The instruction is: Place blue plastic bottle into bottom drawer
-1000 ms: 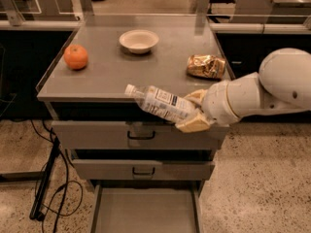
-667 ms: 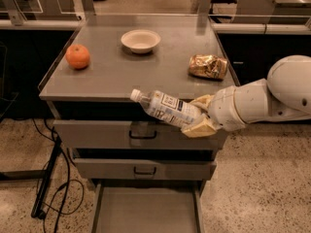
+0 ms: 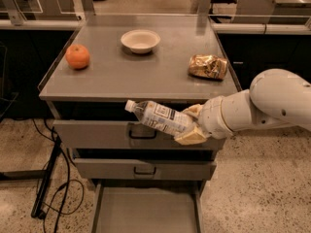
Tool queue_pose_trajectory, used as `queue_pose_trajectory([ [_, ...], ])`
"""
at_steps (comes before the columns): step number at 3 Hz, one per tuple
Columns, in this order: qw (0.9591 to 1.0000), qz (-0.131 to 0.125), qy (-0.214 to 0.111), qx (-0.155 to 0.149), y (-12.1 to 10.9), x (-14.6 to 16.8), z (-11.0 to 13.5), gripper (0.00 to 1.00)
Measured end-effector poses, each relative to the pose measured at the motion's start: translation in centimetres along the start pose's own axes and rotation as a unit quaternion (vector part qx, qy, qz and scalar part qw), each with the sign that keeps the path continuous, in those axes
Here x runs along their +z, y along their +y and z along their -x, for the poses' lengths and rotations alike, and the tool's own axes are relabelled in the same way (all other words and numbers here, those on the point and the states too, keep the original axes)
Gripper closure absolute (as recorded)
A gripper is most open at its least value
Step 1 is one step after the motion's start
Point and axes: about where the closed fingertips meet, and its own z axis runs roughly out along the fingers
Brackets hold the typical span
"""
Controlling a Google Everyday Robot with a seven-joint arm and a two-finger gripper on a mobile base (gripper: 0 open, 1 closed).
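Camera view is showing an orange (image 3: pixel 77 56) and a bowl (image 3: pixel 140 40) sitting on the cabinet top (image 3: pixel 121 76), the blue plastic bottle (image 3: pixel 160 116) hanging tilted before the upper drawer front (image 3: pixel 87 133), above the open bottom drawer (image 3: pixel 146 210), its base being clamped by the gripper (image 3: pixel 191 124), reaching in from the right.

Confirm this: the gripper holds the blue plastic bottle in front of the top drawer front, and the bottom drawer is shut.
Wrong on the drawer: the camera view shows the bottom drawer pulled open, its grey floor showing. The gripper does hold the blue plastic bottle in front of the top drawer front.
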Motion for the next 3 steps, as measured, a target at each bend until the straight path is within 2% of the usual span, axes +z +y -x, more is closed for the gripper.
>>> queue_pose_trajectory([
  [1,0.9999,0.010,0.006,0.005,0.7,5.1,-2.2,1.00],
  [2,0.9998,0.006,0.003,0.019,1.8,8.7,-4.6,1.00],
  [3,0.9998,0.005,0.004,0.018,1.9,8.7,-4.6,1.00],
])
